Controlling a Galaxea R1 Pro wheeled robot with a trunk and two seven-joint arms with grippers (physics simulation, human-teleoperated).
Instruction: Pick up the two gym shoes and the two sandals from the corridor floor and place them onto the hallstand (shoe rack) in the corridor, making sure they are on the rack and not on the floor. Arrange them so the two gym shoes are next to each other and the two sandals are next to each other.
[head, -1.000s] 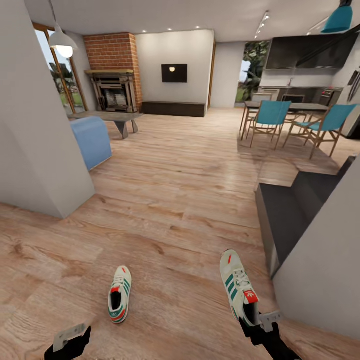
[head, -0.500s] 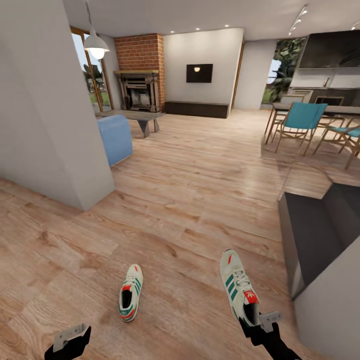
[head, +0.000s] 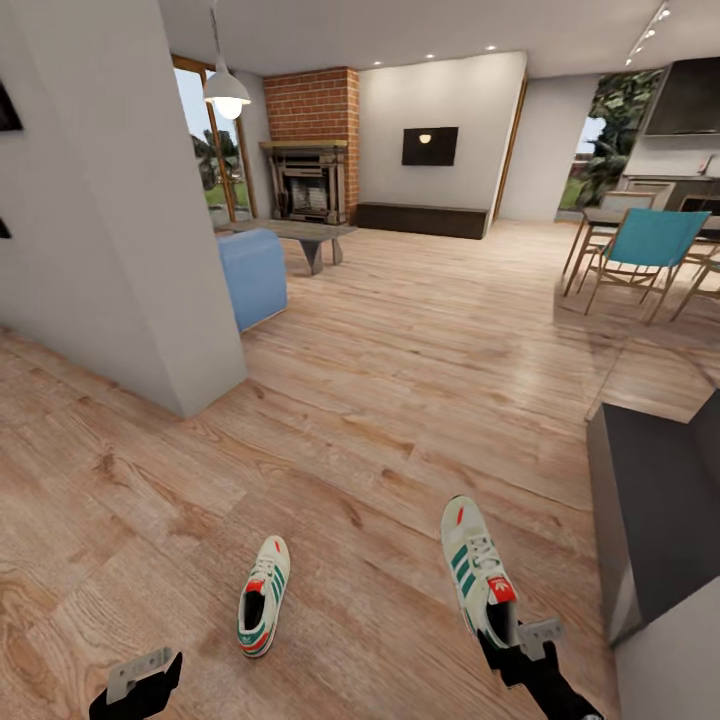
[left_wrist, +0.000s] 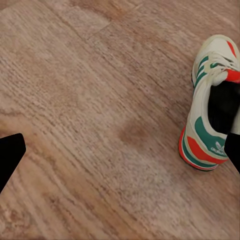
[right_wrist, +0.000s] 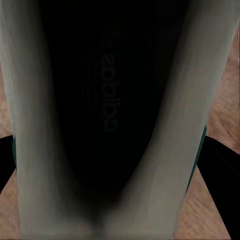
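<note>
Right gripper: I am gripping one gym shoe by its heel, at 5 o'clock. Left gripper: spread, empty. Second gym shoe lying on corridor floor, 7 o'clock. Brick fireplace standing at 12.

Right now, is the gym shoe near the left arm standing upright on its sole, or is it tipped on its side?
Upright. The gym shoe rests sole-down on the corridor floor; in the left wrist view its opening faces up, laces on top.
</note>
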